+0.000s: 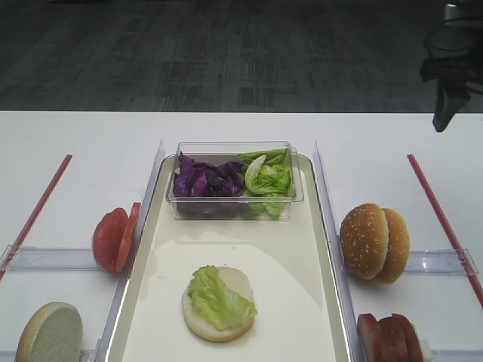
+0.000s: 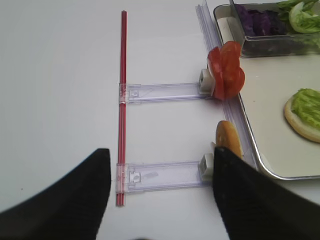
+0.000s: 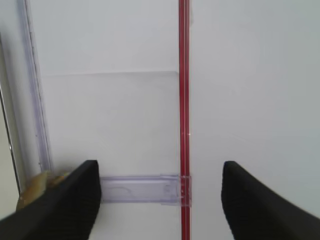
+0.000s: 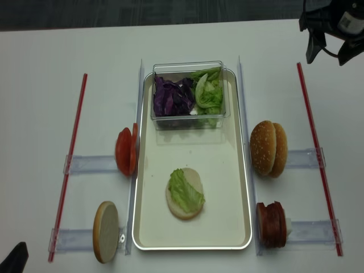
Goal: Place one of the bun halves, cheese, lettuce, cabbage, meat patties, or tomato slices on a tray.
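Right now the tray (image 4: 239, 187) sits mid-worktop (image 4: 40, 68) with a bun half (image 4: 185, 193) on it, lettuce (image 4: 186, 190) on top, and a clear tub (image 4: 187, 94) at its far end. Tomato slices (image 4: 125, 151) stand left of the tray, sesame buns (image 4: 268, 148) and patties (image 4: 272, 223) right. The right end effector (image 4: 328, 48) hangs open and empty at the far right. The left end effector (image 2: 160, 200), near the left corner, is also spread wide, holding nothing.
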You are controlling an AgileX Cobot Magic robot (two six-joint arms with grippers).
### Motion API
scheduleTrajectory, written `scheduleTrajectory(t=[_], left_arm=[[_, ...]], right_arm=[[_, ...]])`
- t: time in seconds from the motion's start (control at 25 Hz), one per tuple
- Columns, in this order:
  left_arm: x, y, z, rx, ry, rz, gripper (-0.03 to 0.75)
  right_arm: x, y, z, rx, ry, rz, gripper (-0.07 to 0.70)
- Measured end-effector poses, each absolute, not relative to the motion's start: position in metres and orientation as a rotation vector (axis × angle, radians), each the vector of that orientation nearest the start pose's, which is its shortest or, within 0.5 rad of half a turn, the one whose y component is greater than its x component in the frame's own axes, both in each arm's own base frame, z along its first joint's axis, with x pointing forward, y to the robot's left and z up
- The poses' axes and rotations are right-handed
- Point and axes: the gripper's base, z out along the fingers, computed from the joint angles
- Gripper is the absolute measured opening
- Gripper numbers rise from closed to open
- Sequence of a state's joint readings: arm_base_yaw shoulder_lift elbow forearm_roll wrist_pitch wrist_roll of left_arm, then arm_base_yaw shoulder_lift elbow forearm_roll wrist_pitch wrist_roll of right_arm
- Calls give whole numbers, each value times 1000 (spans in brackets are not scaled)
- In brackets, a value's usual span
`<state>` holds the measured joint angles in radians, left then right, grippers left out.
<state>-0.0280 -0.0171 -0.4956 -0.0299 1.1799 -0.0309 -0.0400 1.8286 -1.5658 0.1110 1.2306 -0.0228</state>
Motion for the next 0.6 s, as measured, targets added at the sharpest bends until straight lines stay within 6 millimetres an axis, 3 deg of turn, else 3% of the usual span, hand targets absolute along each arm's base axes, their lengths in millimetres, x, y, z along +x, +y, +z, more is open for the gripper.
scheduleTrajectory(t=[0.6], left_arm=[[-12, -2, 267, 1, 2151, -71, 423]], right_arm=[[255, -3, 345, 30, 2797, 122, 533]])
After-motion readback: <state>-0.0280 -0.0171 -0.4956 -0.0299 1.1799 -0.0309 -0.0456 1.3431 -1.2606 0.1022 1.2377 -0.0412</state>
